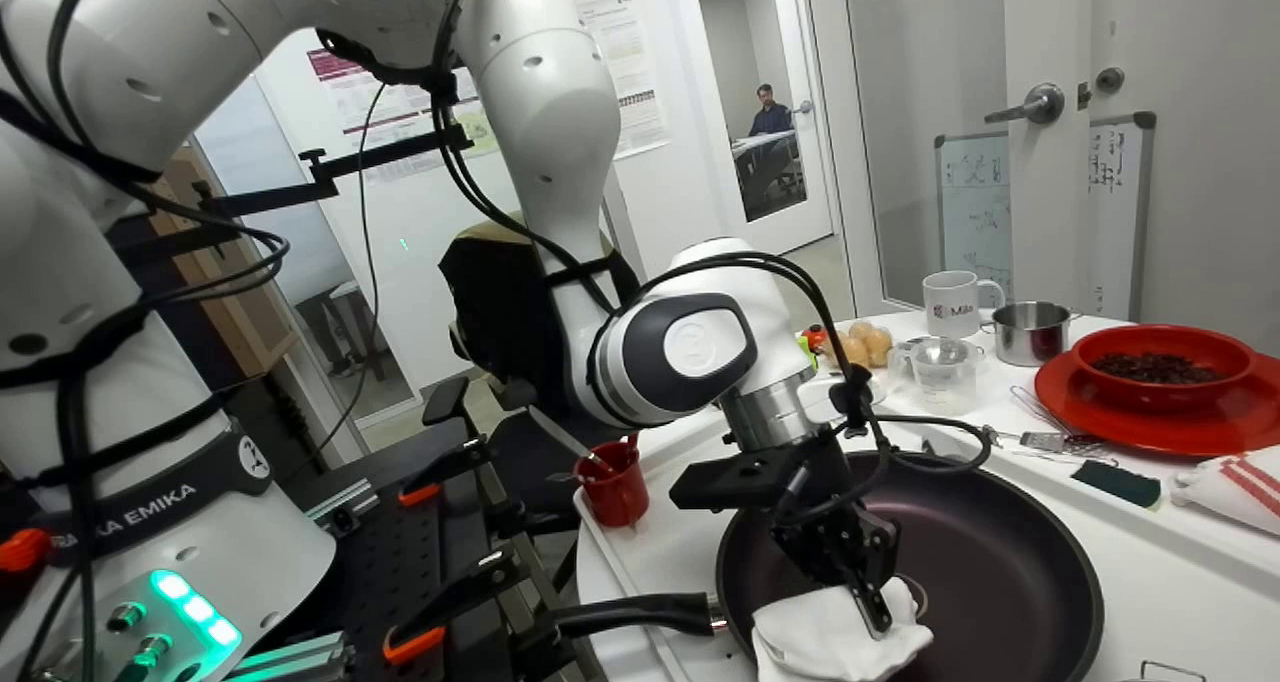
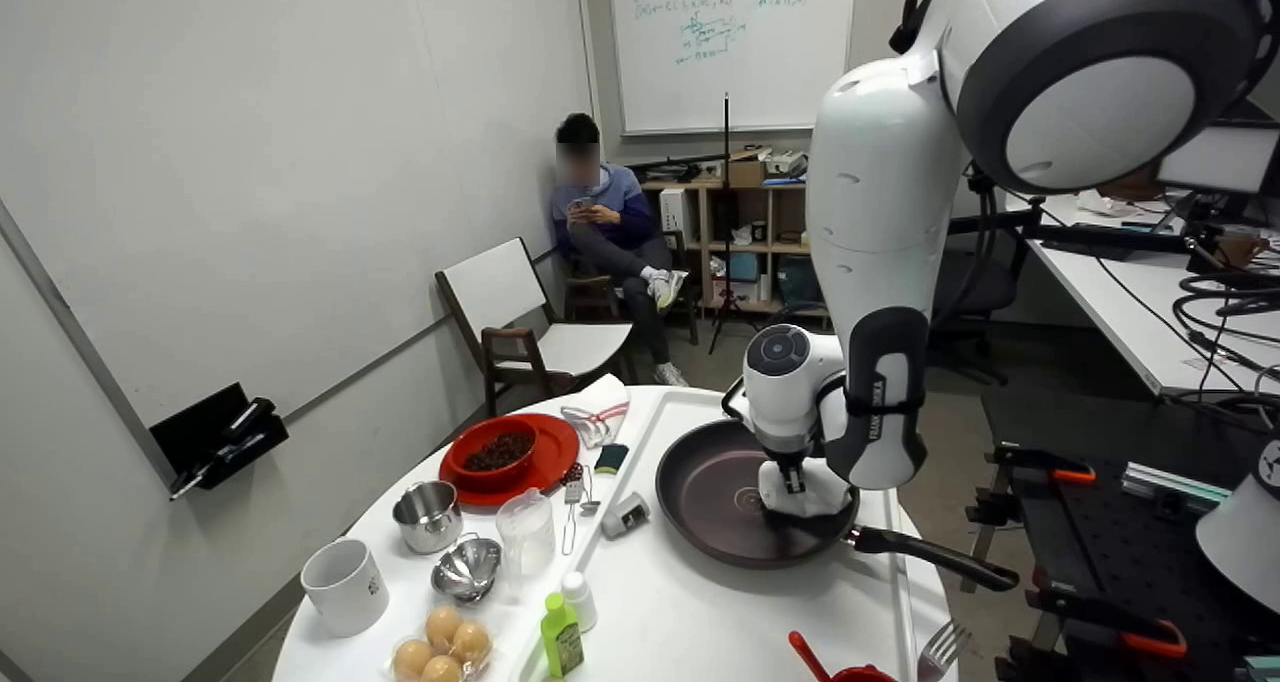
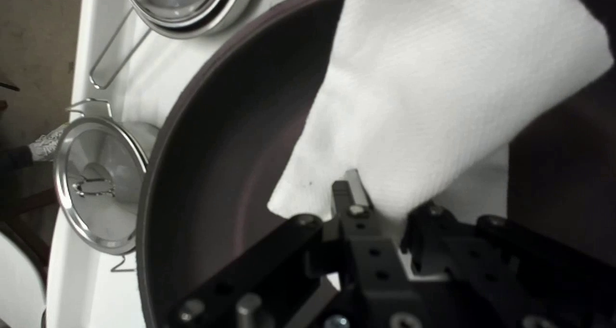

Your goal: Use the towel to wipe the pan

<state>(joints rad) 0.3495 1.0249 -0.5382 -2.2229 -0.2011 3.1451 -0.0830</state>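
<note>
End effector [image 1: 872, 617] stood narrow, pinching a fold of the white towel [image 2: 822, 492], which bunched out around the grip. Towel lay inside the black frying pan [image 1: 1000, 582], toward its handle [image 2: 940, 558], beside the central rings [image 2: 748, 499].

Bench [image 2: 330, 657], white. Directly on it: white mug [image 2: 345, 590], stainless-steel pot [image 2: 428, 522], clear measuring cup [image 2: 526, 534], brown eggs [image 2: 443, 647] in clear wrap, round red plate [image 2: 559, 459], dark green sponge [image 2: 610, 459], red-striped white cloth [image 1: 1228, 484], raised-rim white tray [image 2: 680, 617]. On the tray: black frying pan [image 2: 712, 497]; red cup [image 1: 616, 492].
</note>
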